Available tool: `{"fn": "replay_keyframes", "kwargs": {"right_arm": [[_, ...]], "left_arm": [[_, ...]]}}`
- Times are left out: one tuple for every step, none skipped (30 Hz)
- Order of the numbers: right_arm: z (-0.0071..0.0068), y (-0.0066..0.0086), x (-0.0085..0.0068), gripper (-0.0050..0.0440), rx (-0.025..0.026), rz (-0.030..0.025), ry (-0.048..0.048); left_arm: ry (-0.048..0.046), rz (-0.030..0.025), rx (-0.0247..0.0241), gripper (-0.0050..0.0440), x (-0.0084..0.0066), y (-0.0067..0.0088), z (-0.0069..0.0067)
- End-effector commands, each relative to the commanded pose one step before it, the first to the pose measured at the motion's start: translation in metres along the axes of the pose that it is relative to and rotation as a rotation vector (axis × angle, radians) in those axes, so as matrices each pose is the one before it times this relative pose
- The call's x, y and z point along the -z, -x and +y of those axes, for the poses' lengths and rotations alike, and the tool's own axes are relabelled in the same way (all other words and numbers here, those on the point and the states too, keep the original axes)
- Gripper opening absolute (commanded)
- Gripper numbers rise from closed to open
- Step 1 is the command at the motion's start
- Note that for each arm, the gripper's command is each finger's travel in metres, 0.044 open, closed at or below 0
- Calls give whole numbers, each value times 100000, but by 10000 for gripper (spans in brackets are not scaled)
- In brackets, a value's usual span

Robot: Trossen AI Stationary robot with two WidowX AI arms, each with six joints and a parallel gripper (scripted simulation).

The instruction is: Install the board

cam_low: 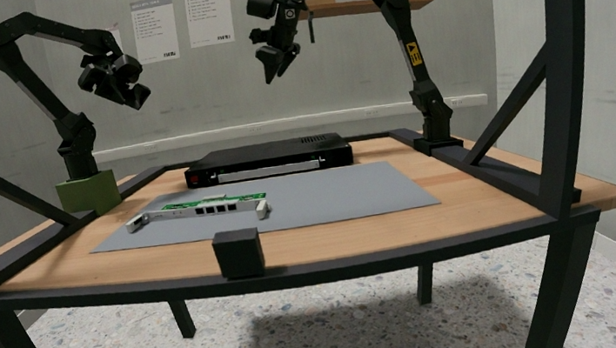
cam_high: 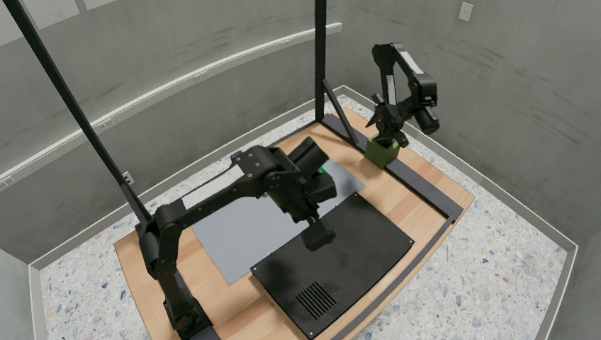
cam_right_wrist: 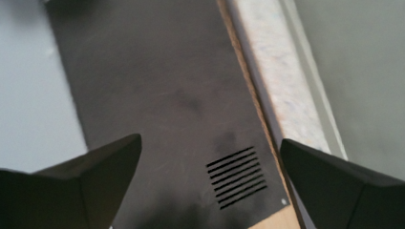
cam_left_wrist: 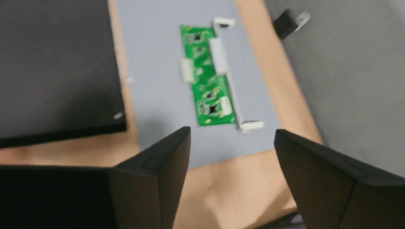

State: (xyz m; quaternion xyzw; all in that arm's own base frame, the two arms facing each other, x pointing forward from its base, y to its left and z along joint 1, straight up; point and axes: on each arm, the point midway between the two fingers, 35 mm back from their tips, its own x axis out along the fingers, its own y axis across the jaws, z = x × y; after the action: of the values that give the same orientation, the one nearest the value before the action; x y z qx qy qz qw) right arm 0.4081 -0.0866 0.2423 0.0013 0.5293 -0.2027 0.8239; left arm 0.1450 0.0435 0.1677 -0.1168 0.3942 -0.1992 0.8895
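Observation:
The green board point(cam_left_wrist: 210, 88) lies component side up on the grey mat point(cam_low: 273, 202), with a white panel and a white lever at each end. It also shows in the exterior view point(cam_low: 196, 210), and only a green sliver shows in the top view point(cam_high: 322, 170). The black enclosure point(cam_low: 268, 158) stands behind the mat with its slot face towards the board. My left gripper point(cam_left_wrist: 232, 135) point(cam_low: 114, 82) is open and empty, high above the board. My right gripper point(cam_right_wrist: 212, 143) is open and empty, high above the enclosure's vented top point(cam_high: 333, 256).
The left arm stands on a green pedestal point(cam_low: 88, 193) at the bench's corner. A small black cube point(cam_low: 238, 253) sits on the bench's front rail. Black frame posts rise at the bench's corners. The right arm point(cam_high: 236, 189) reaches over the mat.

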Motion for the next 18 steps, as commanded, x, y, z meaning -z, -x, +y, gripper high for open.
{"fn": "replay_keyframes", "kwargs": {"right_arm": [[416, 421, -604, 400, -14717, 661, 11832], [137, -74, -15, 400, -2747, 156, 2355], [138, -67, -23, 400, -2824, 51, 2409], [135, -59, -30, 400, -2851, -61, 2423], [110, -43, -31, 400, -2378, -137, 2018], [107, -36, -36, 400, -2370, -216, 2012], [107, -30, -42, 400, -2413, -302, 2051], [0, 0, 0, 400, 0, 0, 0], [0, 0, 0, 400, 0, 0, 0], [116, -26, -53, 400, -2662, -430, 2268], [125, -19, -66, 400, -2950, -599, 2526], [121, -8, -74, 400, -2937, -727, 2532], [111, 2, -77, 400, -2760, -806, 2402], [103, 11, -81, 400, -2613, -877, 2299], [96, 19, -84, 400, -2504, -948, 2230], [90, 27, -88, 400, -2411, -1017, 2177], [104, 43, -113, 400, -2847, -1339, 2615], [102, 57, -124, 400, -2868, -1510, 2692]], "left_arm": [[-163, -4594, 4825, 223, -1211, -1865, -1531], [115, 266, 1189, 223, 33, -304, -214], [1, 433, 1069, 223, 50, -314, -186], [-47, 606, 977, 223, 67, -322, -165], [-41, 632, 867, 223, 65, -315, -150], [-54, 741, 806, 223, 75, -321, -138], [-63, 1163, 545, 223, 132, -327, -96], [0, 0, 0, 223, 0, 0, 0], [0, 0, 0, 223, 0, 0, 0], [-31, 1569, 845, 223, 148, -558, -177], [-62, 1352, 822, 223, 117, -483, -153], [-76, 1245, 547, 223, 113, -370, -89], [-62, 1228, 453, 223, 106, -359, -79], [-49, 1248, 365, 223, 103, -361, -71], [-35, 1278, 265, 223, 101, -360, -59], [-19, 1310, 172, 223, 99, -366, -49], [-19, 1470, 97, 223, 109, -388, -35], [-3, 1506, -8, 223, 107, -390, -22]]}}
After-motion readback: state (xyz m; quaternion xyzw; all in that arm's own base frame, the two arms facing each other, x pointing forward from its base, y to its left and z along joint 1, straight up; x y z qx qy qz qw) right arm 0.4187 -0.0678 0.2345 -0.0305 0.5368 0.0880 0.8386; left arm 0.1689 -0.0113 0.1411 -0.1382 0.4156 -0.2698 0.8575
